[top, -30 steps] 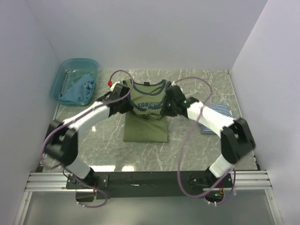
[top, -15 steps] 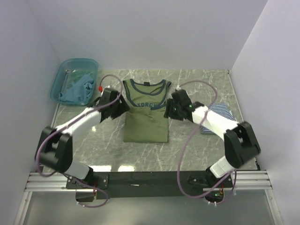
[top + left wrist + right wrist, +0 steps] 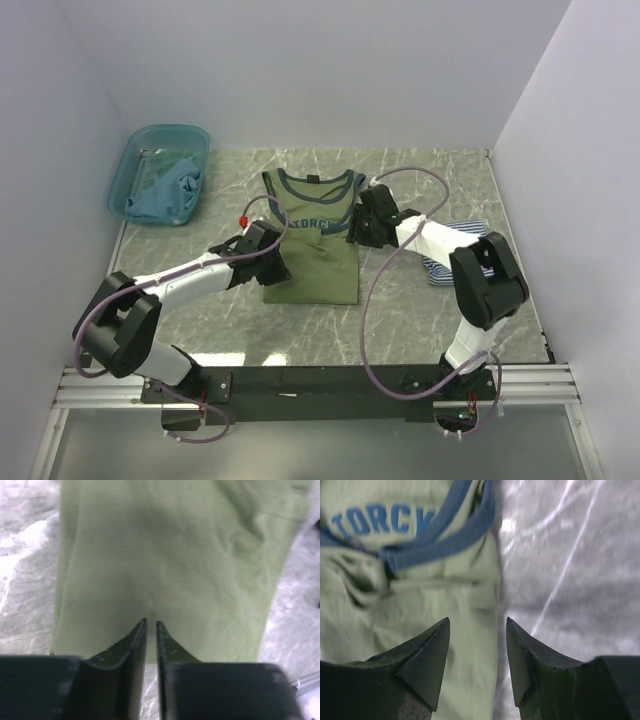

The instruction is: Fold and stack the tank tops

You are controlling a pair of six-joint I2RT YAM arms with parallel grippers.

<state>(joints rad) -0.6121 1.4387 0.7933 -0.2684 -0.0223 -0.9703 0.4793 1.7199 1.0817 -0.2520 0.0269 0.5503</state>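
The olive green tank top (image 3: 312, 255) lies flat and narrow in the middle of the table, neck away from me, lettering up. My left gripper (image 3: 276, 268) sits at its lower left edge. In the left wrist view the jaws (image 3: 151, 623) are shut with nothing between them, low over the olive cloth (image 3: 165, 555) near its hem. My right gripper (image 3: 357, 226) is open and empty. It straddles the top's right edge (image 3: 477, 622) below the dark-trimmed armhole. The striped tank top (image 3: 474, 240) lies at the right, partly under my right arm. The teal-blue tank top (image 3: 165, 190) lies crumpled in the basin.
The translucent teal basin (image 3: 132, 158) stands at the back left corner. White walls close the table at the back and both sides. Bare marble table (image 3: 300, 325) runs between the olive top and the arm bases.
The olive top, held up by its shoulders a second ago, now lies flat and released. My left gripper has moved toward me along its left edge and shut. My right gripper stays by the right armhole.
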